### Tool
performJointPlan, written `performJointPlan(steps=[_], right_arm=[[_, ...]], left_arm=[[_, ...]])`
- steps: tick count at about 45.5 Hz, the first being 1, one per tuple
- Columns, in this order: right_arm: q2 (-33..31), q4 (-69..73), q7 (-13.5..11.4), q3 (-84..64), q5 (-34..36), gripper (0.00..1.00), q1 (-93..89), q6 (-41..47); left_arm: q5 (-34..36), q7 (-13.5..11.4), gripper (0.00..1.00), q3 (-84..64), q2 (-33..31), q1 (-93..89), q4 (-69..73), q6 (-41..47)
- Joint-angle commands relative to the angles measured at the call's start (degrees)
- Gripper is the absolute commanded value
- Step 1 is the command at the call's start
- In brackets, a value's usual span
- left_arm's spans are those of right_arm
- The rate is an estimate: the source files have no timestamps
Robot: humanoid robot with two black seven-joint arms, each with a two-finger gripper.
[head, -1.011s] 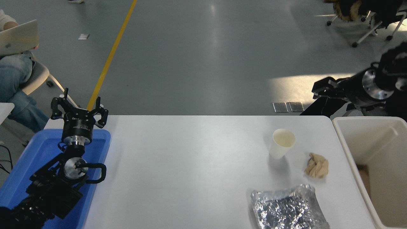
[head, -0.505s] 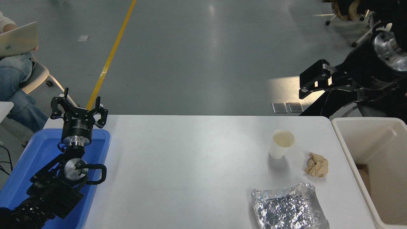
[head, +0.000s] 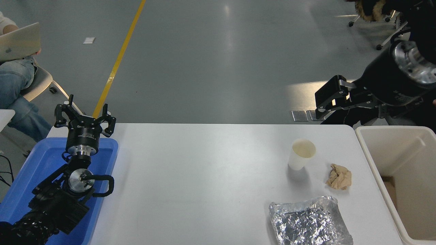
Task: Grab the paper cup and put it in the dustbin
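The paper cup [head: 301, 153] stands upright on the white table [head: 204, 177], right of centre, white with a cream inside. The dustbin [head: 405, 180] is a large off-white bin at the table's right edge. My right gripper [head: 328, 100] hangs open and empty in the air beyond the table's far edge, above and to the right of the cup and left of the bin's far corner. My left gripper [head: 83, 117] is open and parked at the lower left over the blue tray [head: 30, 177].
A crumpled tan paper wad [head: 339, 177] lies right of the cup. A crinkled foil tray [head: 308, 221] sits at the front right. A seated person with a laptop [head: 18, 41] is at the far left. Office chairs stand at the top right.
My right arm rose from just above the bin's far corner, then swung left and slightly down towards the cup. The cup, wad, foil tray and left arm have not moved.
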Motion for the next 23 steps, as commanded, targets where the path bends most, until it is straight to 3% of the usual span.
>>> performJointPlan(steps=[1,10,23], right_arm=[[0.2,-15.9,-0.2,3.0,-0.3,0.94,-20.7,-8.5],[0.1,-27.9,-0.1,7.9,-0.3,0.94,-34.5,-8.4],[0.2,-32.8,-0.1,13.3,-1.3,0.94,-45.5,-9.1]], left_arm=[[0.0,0.0,0.99,0.0,0.0,0.0,0.0,0.0],[0.0,0.0,0.99,0.0,0.1,0.0,0.0,0.0],[0.0,0.0,0.99,0.0,0.0,0.0,0.0,0.0]])
